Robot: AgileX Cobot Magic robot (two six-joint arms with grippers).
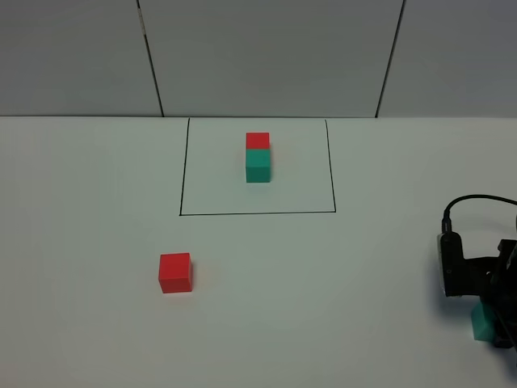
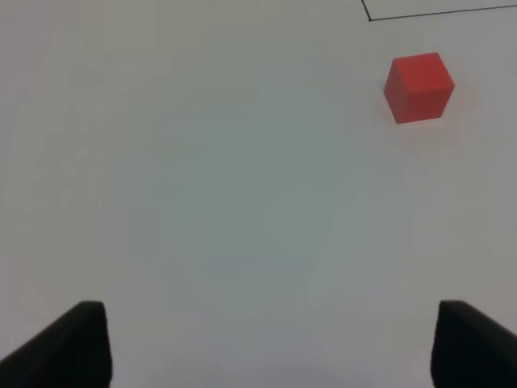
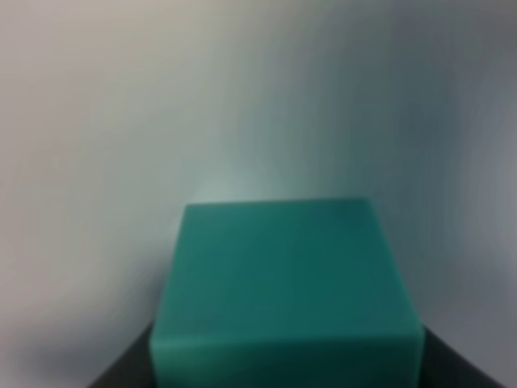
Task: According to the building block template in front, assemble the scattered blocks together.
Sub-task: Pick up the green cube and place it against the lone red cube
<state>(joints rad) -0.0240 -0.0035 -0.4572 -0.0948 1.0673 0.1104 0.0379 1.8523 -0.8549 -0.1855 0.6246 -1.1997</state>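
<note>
The building block template, a red cube point(image 1: 258, 140) joined to a teal-green cube point(image 1: 258, 165), stands inside a thin black outline point(image 1: 258, 213) at the back middle. The loose red cube point(image 1: 175, 272) sits alone at the front left; it also shows in the left wrist view point(image 2: 418, 86). My left gripper point(image 2: 266, 347) is open and empty, well short of that cube. My right gripper point(image 1: 489, 322) is at the far right front, its fingers flush against both sides of the loose teal-green cube point(image 1: 481, 322), which fills the right wrist view point(image 3: 283, 283).
The white table point(image 1: 339, 291) meets a grey panelled wall point(image 1: 266, 56) at the back. A black cable point(image 1: 477, 200) loops above the right arm. The left arm is out of the exterior view.
</note>
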